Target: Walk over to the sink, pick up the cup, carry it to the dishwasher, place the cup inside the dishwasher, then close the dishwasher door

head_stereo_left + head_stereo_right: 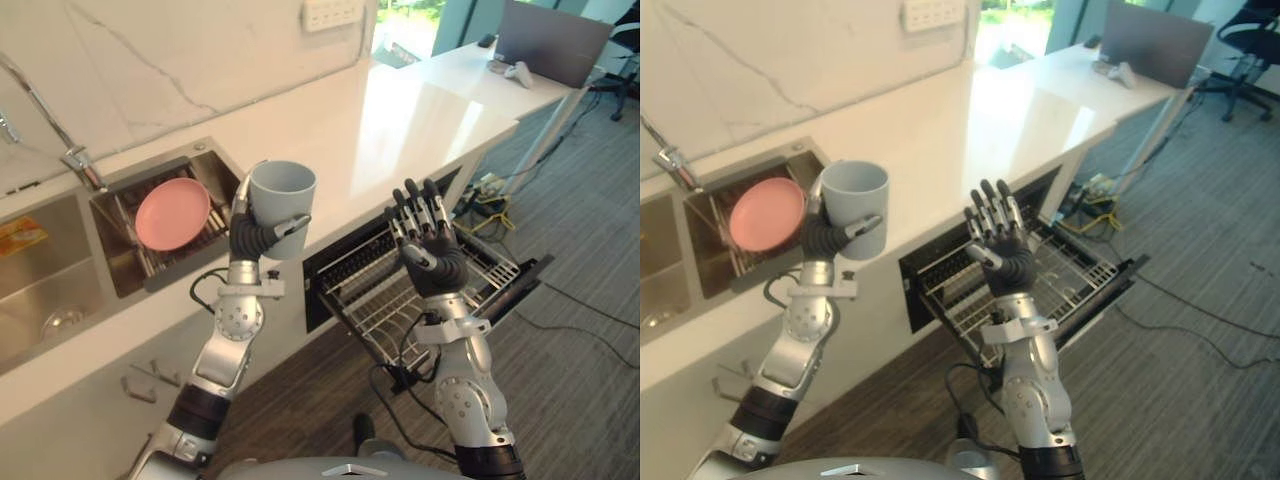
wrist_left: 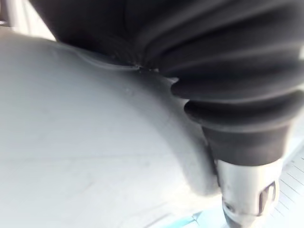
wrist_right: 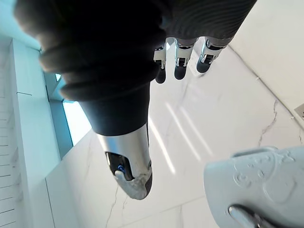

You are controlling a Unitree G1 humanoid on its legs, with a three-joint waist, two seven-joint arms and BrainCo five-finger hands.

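Two hands rise before the kitchen counter. The left hand (image 1: 252,238) has its fingers (image 1: 290,226) clamped round the upright grey cup (image 1: 282,200), held aloft beside the sink (image 1: 115,250) holding a pink plate (image 1: 172,213). The right hand (image 1: 432,250), fingers (image 1: 412,205) straight and apart, hovers above the open dishwasher's rack (image 1: 375,300).

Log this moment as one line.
left hand: shut on cup, upright | right hand: open, raised, empty | dishwasher: open, rack out | pink plate: in sink
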